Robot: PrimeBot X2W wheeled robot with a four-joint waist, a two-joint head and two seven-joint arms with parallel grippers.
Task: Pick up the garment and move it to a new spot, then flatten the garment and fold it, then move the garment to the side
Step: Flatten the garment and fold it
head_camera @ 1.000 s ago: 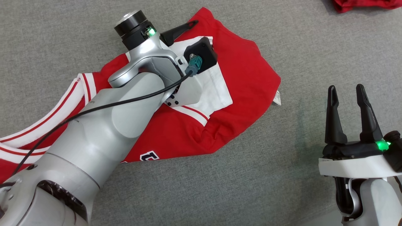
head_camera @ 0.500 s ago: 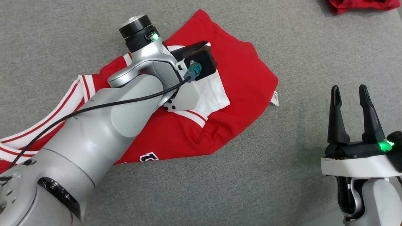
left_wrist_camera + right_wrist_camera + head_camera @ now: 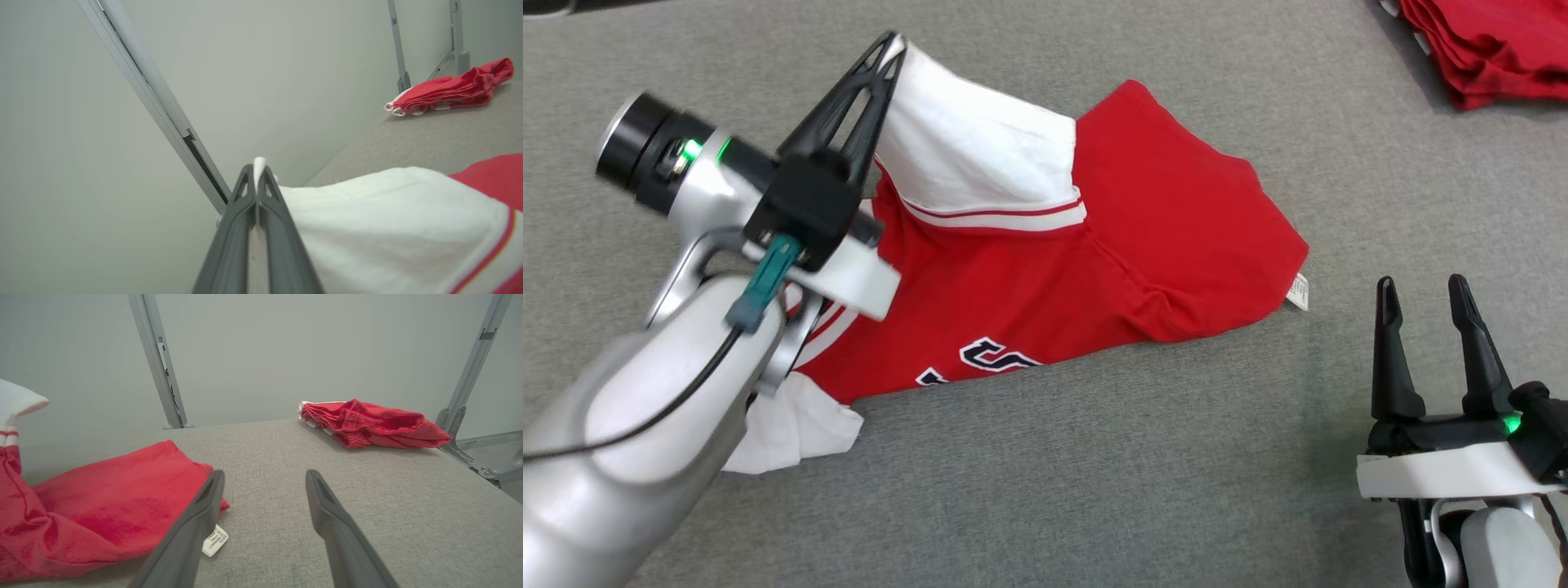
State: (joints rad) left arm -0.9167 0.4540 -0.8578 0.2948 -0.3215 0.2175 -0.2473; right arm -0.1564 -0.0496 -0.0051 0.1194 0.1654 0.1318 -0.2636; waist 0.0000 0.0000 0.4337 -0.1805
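Pinching a white edge of the garment (image 3: 1160,237), my left gripper (image 3: 890,45) sits upper left; my right gripper (image 3: 1421,286) gapes wide.

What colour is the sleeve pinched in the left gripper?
The sleeve is white with red-striped edge; head view best.

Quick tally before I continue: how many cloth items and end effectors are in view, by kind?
Red-and-white garment: 1
Folded red pile: 1
End effectors: 2 (left end effector, right end effector)
Total: 4
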